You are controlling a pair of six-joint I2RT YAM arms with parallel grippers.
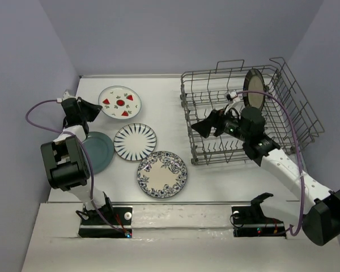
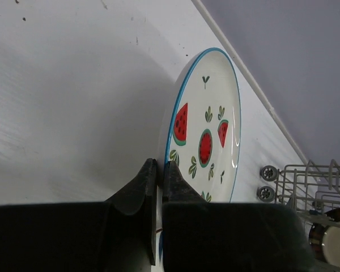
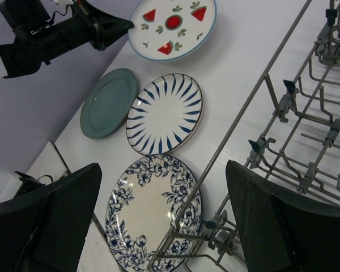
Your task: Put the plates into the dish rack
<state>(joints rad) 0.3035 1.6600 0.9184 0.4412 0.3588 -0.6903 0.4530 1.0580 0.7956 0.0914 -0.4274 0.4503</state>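
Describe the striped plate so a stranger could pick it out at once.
Start at the grey wire dish rack on the right of the table and look left. The striped plate lies flat there, right of the teal plate and just beyond the floral plate. Only it has dark blue spokes radiating on white.

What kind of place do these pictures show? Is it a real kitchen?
Probably a robot test cell, not a kitchen. Plain lilac walls close in a white table. A left arm and a right arm are bolted at its near edge. Plates lie flat beside a wire dish rack.
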